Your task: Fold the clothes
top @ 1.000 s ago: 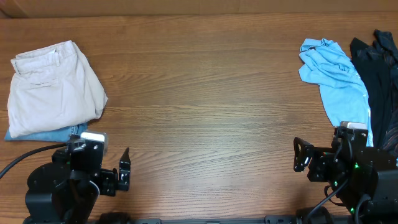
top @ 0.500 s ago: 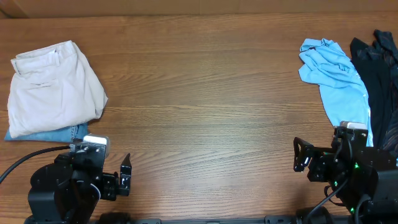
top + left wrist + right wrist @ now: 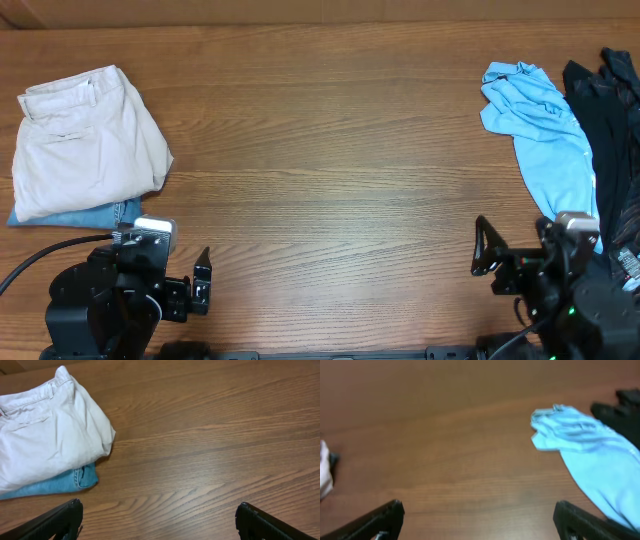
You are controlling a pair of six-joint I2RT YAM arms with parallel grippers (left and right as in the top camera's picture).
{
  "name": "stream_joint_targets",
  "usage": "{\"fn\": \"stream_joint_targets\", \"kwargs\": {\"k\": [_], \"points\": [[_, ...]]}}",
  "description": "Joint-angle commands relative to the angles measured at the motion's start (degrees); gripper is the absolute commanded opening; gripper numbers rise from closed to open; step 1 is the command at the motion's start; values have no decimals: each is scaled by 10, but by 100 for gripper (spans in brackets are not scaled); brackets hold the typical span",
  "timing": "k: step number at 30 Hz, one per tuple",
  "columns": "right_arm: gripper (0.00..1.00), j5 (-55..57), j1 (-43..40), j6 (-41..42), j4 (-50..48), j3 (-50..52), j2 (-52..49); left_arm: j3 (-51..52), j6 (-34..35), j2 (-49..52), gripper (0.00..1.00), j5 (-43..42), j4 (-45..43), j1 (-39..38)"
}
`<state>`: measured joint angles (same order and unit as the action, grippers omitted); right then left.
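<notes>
The cream shorts (image 3: 85, 140) lie folded at the far left of the table, on top of blue denim jeans (image 3: 100, 213). They also show at the upper left of the left wrist view (image 3: 47, 435), with the jeans (image 3: 65, 481) peeking out below. My left gripper (image 3: 200, 278) is open and empty at the front left, apart from the shorts; its fingers frame bare wood (image 3: 159, 512). My right gripper (image 3: 484, 250) is open and empty at the front right (image 3: 479, 512).
A light blue shirt (image 3: 540, 125) lies crumpled at the right, also in the right wrist view (image 3: 585, 452). Dark garments (image 3: 610, 120) lie at the far right edge. The wooden table (image 3: 330, 150) spans the view.
The left arm drew back slightly toward the front. The right arm turned its gripper a little, almost in place. The clothes have not moved.
</notes>
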<state>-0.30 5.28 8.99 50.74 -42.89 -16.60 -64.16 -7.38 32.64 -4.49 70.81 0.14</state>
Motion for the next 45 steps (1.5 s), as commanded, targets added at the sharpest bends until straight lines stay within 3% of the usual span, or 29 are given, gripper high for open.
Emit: {"fn": "stream_joint_targets", "kwargs": {"k": [1, 6, 21, 28, 45], "points": [[100, -24, 2, 0, -68, 93, 73, 0, 10, -2, 100, -9, -1, 2], [100, -33, 2, 0, -189, 218, 167, 0, 10, -2, 100, -9, -1, 2], [100, -19, 17, -65, -560, 415, 164, 0, 10, -2, 100, -9, -1, 2], [100, -17, 18, -62, -458, 424, 164, 0, 10, -2, 100, -9, -1, 2], [100, -17, 18, -62, -461, 424, 164, 0, 10, -2, 100, -9, -1, 2]]}}
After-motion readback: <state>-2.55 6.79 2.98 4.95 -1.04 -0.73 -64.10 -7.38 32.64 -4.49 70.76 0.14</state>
